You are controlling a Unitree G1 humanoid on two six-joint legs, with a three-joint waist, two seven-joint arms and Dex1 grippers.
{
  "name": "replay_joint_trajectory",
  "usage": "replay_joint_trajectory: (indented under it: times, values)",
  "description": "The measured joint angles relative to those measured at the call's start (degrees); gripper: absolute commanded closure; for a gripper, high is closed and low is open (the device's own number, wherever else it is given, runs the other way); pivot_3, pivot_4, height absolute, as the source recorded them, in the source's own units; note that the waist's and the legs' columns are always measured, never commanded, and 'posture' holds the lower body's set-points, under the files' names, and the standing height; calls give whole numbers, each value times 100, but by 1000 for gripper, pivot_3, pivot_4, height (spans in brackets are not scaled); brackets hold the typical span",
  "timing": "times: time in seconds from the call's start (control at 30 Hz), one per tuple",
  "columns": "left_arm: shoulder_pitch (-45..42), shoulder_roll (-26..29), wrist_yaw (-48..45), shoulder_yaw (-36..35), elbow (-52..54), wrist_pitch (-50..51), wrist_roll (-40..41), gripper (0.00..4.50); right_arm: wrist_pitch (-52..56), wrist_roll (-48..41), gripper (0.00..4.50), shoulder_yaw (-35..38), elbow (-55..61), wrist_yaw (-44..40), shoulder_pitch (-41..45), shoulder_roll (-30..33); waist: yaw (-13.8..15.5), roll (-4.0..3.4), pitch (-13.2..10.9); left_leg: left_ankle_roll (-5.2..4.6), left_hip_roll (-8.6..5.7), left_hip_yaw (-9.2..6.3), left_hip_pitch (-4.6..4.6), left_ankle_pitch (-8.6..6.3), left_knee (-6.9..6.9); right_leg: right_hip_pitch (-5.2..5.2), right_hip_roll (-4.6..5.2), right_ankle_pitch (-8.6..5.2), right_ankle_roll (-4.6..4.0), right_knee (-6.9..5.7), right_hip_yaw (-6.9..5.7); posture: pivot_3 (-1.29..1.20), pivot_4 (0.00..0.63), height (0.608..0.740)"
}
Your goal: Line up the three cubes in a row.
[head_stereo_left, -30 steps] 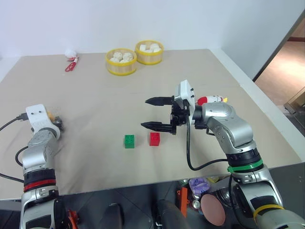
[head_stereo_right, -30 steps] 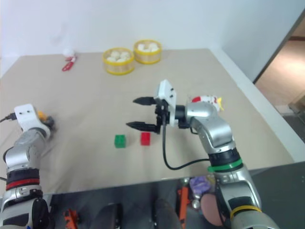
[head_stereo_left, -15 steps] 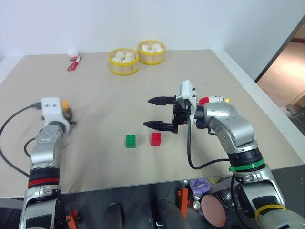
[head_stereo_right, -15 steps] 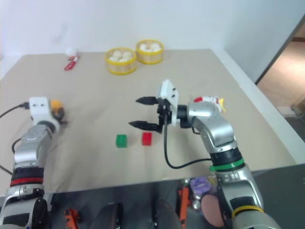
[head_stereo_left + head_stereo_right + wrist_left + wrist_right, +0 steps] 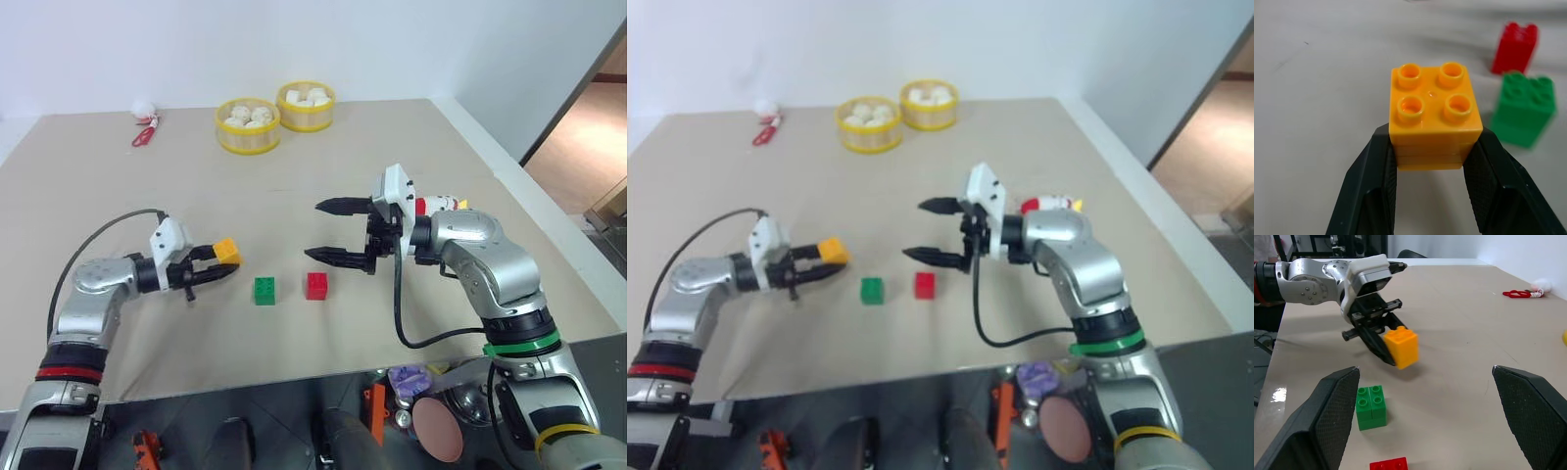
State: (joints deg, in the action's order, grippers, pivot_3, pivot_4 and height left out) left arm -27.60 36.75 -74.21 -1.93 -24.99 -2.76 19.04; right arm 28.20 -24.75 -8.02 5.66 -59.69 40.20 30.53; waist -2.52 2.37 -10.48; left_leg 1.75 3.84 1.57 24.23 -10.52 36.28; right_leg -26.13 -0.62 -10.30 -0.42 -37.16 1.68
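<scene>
Left arm: reaches in from the left, forearm nearly level above the desk, a black cable looping up behind the wrist. The left gripper point(image 5: 217, 267) points toward the right, its jaws closed on the orange-yellow cube point(image 5: 227, 252) — one black finger point(image 5: 1371, 181) pressed to each side of it, studs upward, cube held clear of the surface.

Right arm: bent at the elbow, forearm angled inward from the right, a black cable hanging in a loop beneath the wrist. The right gripper point(image 5: 329, 231) points toward the left — jaws spread wide, one finger above the other in the head views, nothing between them.
</scene>
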Motion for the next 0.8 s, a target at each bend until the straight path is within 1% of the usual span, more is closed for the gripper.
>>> replay_joint_trajectory:
  times: [0.17,0.27,0.53,0.8]
  values:
    - [-402,2,-702,14,-647,-487,-1,3181,74,-44,0,106,113,112,-99,48,12,0,0,0,-2,1,7,0,9,0,3,0,0,1,1,0,150,740]
    - [-596,-16,-1009,59,-885,-605,-3,3181,99,-68,0,134,158,144,-114,74,9,0,0,0,-1,1,7,0,9,0,1,3,6,0,1,0,150,740]
    - [-691,-13,-1645,316,-1385,-972,-188,3181,164,-79,0,169,225,225,-157,144,-2,0,0,-1,0,0,7,0,6,-4,-2,5,10,-1,1,0,150,740]
    - [-867,136,-1759,405,-1897,-1304,-280,3181,225,-99,0,191,403,266,-215,186,0,0,0,-1,0,1,8,0,7,-4,-1,3,6,-1,2,0,150,740]
